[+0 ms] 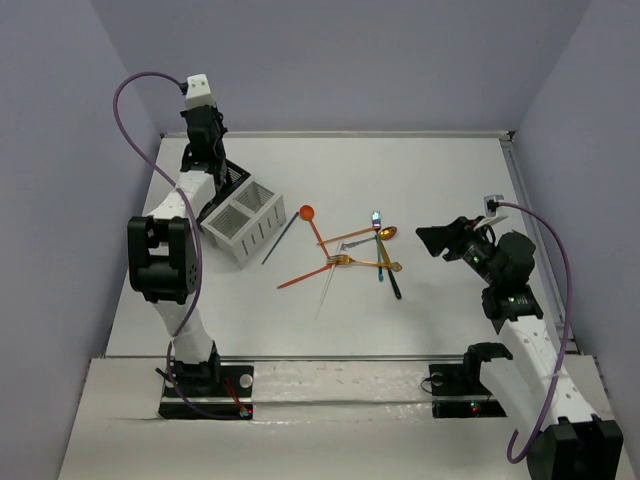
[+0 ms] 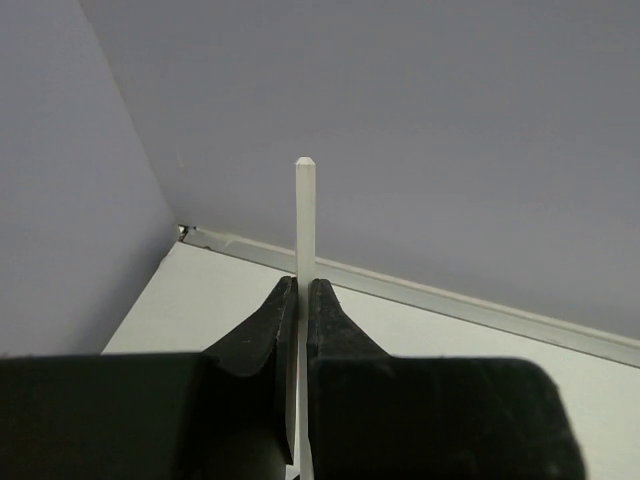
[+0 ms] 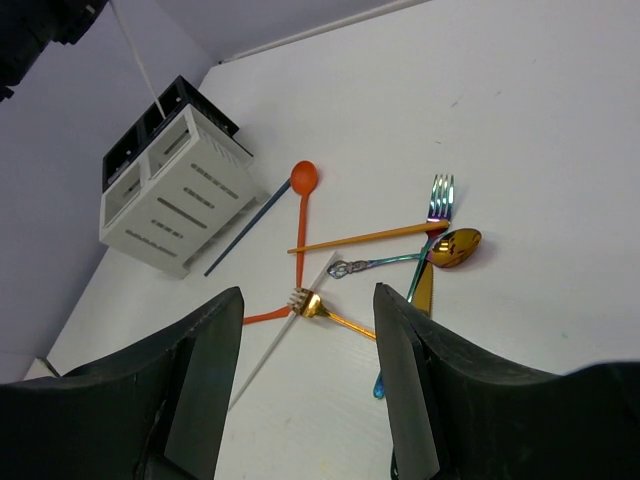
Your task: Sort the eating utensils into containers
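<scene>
The left hand [image 2: 302, 290] is pressed together on a white stick [image 2: 305, 215], its two dark fingers pinching the slim shaft just below its squared tip, which stands upright in the left wrist view. From the right wrist view, the same stick slants down from that hand toward the black caddy [image 3: 165, 110]; whether its lower end is already inside a compartment cannot be told. The black caddy stands at the back left of the tabletop [image 1: 440, 170], touching the white caddy [image 1: 245, 222], which sits on its near side with its slotted wall facing the pile. The right hand [image 3: 305, 370] is part open and holds nothing, hanging above the tabletop beside the loose utensils. These lie in a crossed heap near the middle: an orange spoon [image 3: 300, 200] with its bowl pointing toward the caddies, a dark stick [image 3: 245, 230] slanting beside the white caddy, an orange stick [image 3: 365, 237] lying across the spoon's handle, an iridescent fork [image 3: 440, 195], a gold spoon [image 3: 455, 247], a gold fork [image 3: 305, 300] and a pale white utensil [image 3: 280, 340] running out of the heap toward the near edge. The tabletop is plain white, closed in by lavender walls [image 1: 380, 60], with a metal rail [image 2: 450, 300] along the far edge.
</scene>
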Controlling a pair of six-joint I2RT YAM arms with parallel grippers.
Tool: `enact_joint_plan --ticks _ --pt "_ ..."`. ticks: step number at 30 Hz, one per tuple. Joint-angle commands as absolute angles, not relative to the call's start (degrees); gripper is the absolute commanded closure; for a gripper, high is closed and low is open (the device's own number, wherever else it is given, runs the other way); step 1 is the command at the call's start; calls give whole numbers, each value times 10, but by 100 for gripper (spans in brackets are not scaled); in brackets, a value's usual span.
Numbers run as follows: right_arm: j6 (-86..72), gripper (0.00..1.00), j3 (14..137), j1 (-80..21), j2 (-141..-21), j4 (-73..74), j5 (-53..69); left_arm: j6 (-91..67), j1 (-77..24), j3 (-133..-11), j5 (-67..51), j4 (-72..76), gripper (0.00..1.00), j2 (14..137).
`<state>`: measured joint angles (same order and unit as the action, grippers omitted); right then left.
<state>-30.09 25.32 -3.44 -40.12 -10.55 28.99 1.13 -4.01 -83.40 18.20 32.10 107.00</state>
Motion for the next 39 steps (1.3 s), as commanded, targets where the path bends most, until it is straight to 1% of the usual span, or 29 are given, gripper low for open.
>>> enact_joint_plan --ticks 1,4,7,10,11,12,16,19,20,25,27,32,34,38,39 --pt "-302 39 249 -38 -394 -139 298 -15 -37 -816 192 405 94 1062" --pt "-301 39 249 -38 -394 -139 298 -18 -37 -802 192 416 93 1056" --pt "-301 39 250 -38 -393 -138 298 -20 -37 -777 192 426 84 1049" --pt "-301 39 250 -38 -389 -136 298 -23 -37 -757 199 439 78 1041" --pt "-301 39 249 -38 -388 -135 297 -24 -37 -752 203 441 71 1038" --pt "-301 39 249 -38 -387 -135 295 -25 -37 -748 203 448 68 1032" --pt "-300 39 250 -38 -388 -132 295 -24 -37 -735 201 444 64 1017" --pt "-300 39 250 -38 -388 -132 294 -25 -43 -721 200 447 54 995" --pt "-301 39 250 -38 -389 -131 294 -24 -43 -718 200 447 50 989" --pt "-299 39 254 -38 -397 -126 294 -31 -54 -721 193 424 47 935" --pt "-298 41 256 -43 -403 -123 294 -39 -60 -728 191 398 47 918" --pt "-281 47 275 -63 -435 -98 294 -85 -90 -758 136 303 47 857" --pt "-273 47 283 -76 -449 -84 289 -114 -112 -750 130 284 47 825" --pt "-242 48 313 -140 -496 -48 259 -152 -197 -736 113 223 47 767" --pt "-221 48 330 -158 -507 -37 236 -160 -212 -731 106 194 47 754"
